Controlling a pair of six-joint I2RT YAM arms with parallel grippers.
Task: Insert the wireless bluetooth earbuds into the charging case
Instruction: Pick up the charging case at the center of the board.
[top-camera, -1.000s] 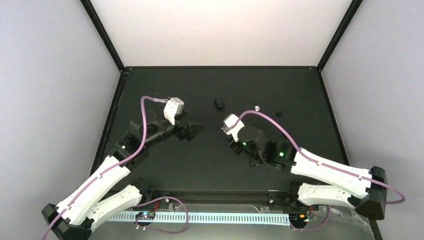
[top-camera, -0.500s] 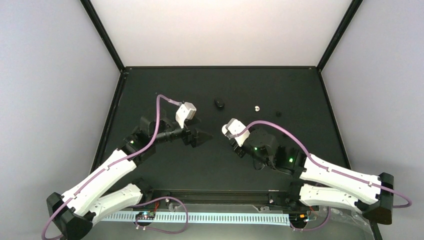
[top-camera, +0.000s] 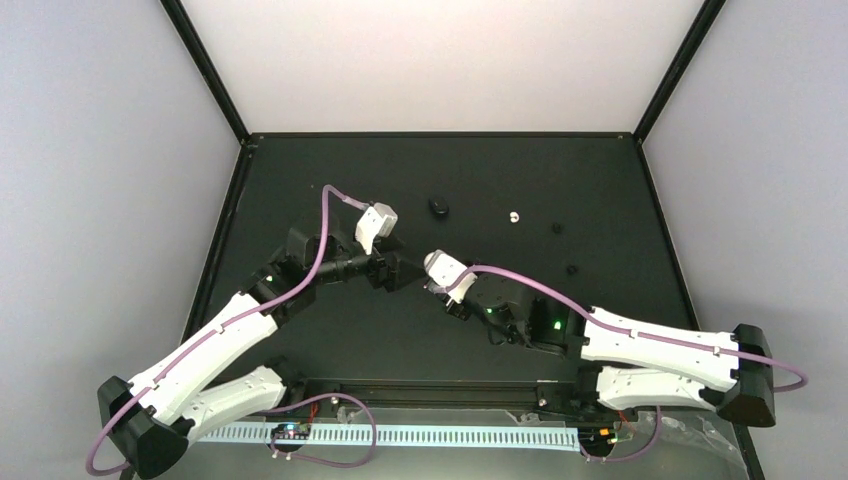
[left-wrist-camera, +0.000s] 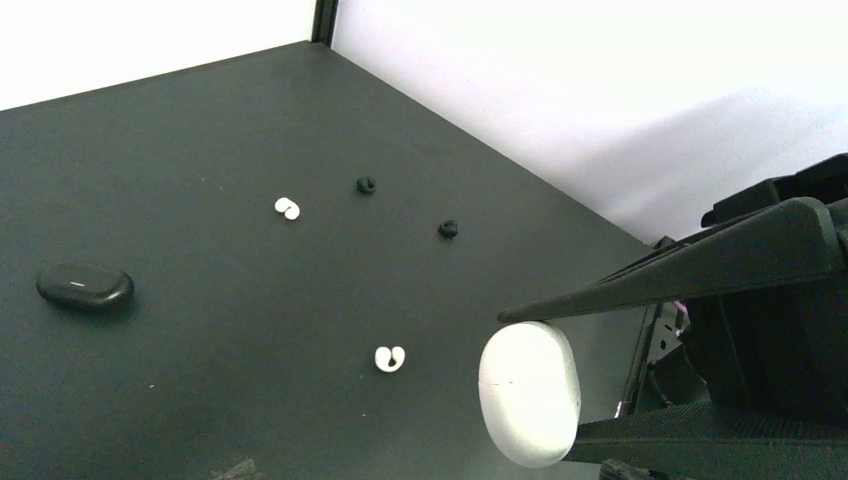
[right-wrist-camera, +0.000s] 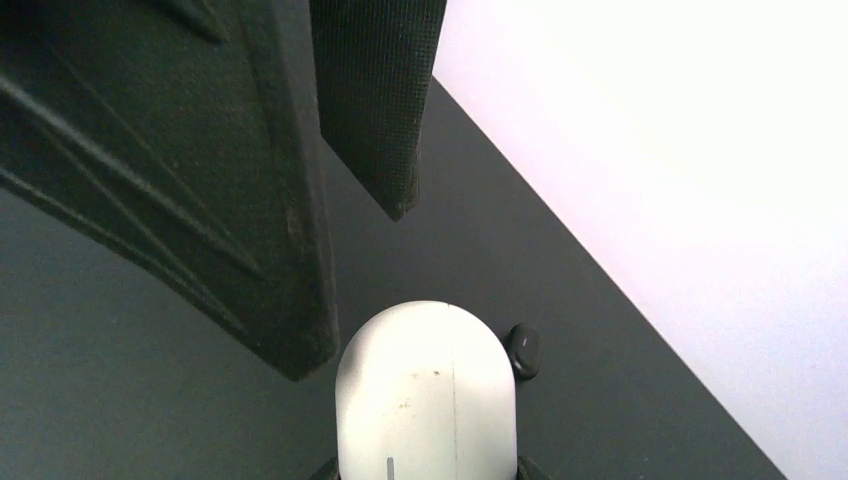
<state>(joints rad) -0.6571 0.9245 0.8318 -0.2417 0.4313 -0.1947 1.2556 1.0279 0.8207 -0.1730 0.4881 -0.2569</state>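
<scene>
The white earbuds (left-wrist-camera: 390, 358) lie loose and well apart on the black table (left-wrist-camera: 200, 120), outside the white charging case (left-wrist-camera: 528, 392). The right gripper (right-wrist-camera: 425, 462) pinches that closed case by one end. The case's other end sits just short of the widely spread fingers of the left gripper (left-wrist-camera: 545, 388).

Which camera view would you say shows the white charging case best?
Left wrist: the whole white charging case shows, seam included. Right wrist has it close but cut off at the bottom; in top external I cannot make it out.
</scene>
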